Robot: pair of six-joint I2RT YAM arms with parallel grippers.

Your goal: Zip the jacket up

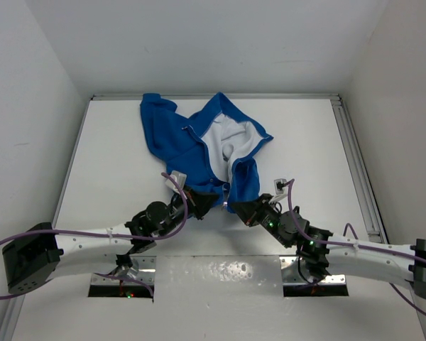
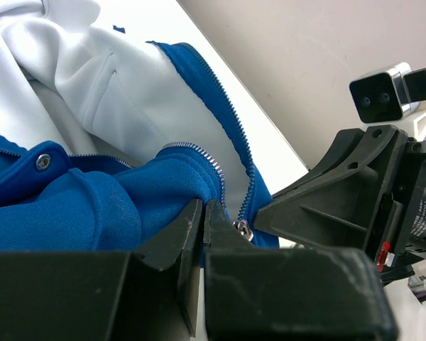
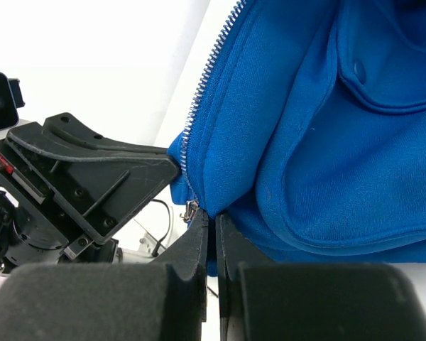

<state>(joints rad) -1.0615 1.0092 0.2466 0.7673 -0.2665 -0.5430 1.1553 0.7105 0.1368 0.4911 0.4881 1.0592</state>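
The blue jacket (image 1: 192, 145) lies open on the table, white lining (image 1: 224, 138) up, with its bottom hem toward the arms. My left gripper (image 1: 204, 202) is shut on the hem of the jacket's left front panel (image 2: 128, 206), beside the zipper teeth (image 2: 216, 167). My right gripper (image 1: 236, 207) is shut on the hem of the right front panel (image 3: 305, 142). The silver zipper slider (image 2: 241, 228) sits at the bottom between the two grippers; it also shows in the right wrist view (image 3: 192, 209). The two grippers nearly touch.
The white table (image 1: 305, 142) has raised rails at the back and right (image 1: 355, 156). A small white cable connector sits on the right arm's wrist, right of the jacket. Purple cables (image 1: 177, 192) loop over both arms. Two openings sit at the near edge (image 1: 121, 280).
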